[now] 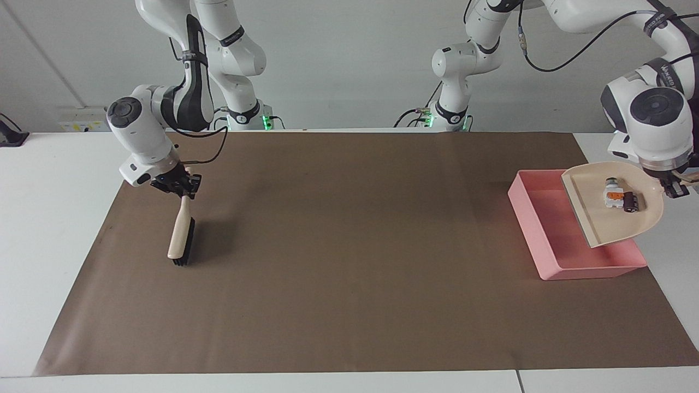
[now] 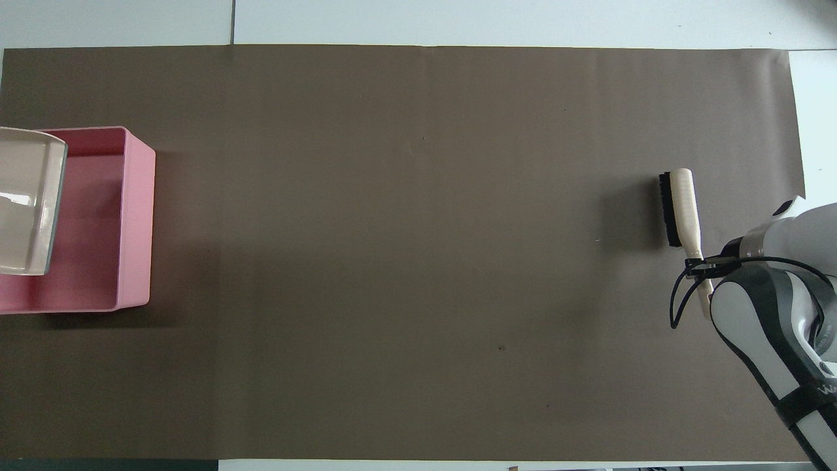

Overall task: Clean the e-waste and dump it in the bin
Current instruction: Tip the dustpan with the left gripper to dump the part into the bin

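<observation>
The e-waste lies in a beige dustpan (image 1: 603, 224): a white piece with an orange mark (image 1: 614, 197) and a dark cylinder (image 1: 632, 202) beside it, close to the handle. My left gripper (image 1: 675, 189) is shut on the dustpan's handle and holds the pan tilted above the pink bin (image 1: 538, 229), its open lip pointing down over the bin. In the overhead view only part of the dustpan (image 2: 26, 203) shows above the bin (image 2: 136, 216); the e-waste and left gripper are out of view there. My right gripper (image 1: 178, 184) is shut on the handle of a brush (image 1: 177, 237).
A brown paper mat (image 1: 349, 262) covers most of the white table. The brush (image 2: 681, 203) is roughly level, bristles facing sideways, over the mat at the right arm's end, held by the right gripper (image 2: 700, 265). The bin's floor looks bare.
</observation>
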Controlling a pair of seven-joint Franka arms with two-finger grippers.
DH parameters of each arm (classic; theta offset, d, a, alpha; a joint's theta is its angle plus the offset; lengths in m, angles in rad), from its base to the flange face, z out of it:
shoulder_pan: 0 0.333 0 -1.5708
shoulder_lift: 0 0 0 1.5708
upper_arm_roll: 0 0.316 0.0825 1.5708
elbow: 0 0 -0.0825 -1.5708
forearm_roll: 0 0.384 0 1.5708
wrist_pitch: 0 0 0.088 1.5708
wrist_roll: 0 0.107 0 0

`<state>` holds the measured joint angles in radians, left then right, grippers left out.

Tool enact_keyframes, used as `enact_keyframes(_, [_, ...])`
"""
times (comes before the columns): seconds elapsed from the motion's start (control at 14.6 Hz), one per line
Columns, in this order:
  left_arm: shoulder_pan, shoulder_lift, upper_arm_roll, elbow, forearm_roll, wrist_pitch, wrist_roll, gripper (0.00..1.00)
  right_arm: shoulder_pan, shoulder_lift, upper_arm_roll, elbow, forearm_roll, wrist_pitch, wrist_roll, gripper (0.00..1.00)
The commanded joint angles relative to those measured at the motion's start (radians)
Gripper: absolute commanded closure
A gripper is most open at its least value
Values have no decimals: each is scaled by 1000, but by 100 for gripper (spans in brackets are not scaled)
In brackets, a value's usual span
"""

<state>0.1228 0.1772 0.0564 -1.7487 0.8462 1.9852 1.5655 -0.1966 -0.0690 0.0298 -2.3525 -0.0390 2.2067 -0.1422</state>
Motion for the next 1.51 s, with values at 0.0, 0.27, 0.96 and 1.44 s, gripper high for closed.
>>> enact_keyframes(0.0, [-44,-27,11,-89,124,20,-96,100,-23,-15,16,-25,-16,27,19,100])
enact_keyframes(0.27, [-66,-41,11,-130,198,-12,-171,100,-23,-11,16,-37,-16,44,18,97])
enact_keyframes(0.96, [-169,-99,2,-90,327,-190,-202,100,-30,-18,16,-60,-16,61,-42,63])
enact_keyframes(1.44, [-236,-88,2,-193,559,-275,-456,100,11,-9,25,82,-16,-66,-30,0])
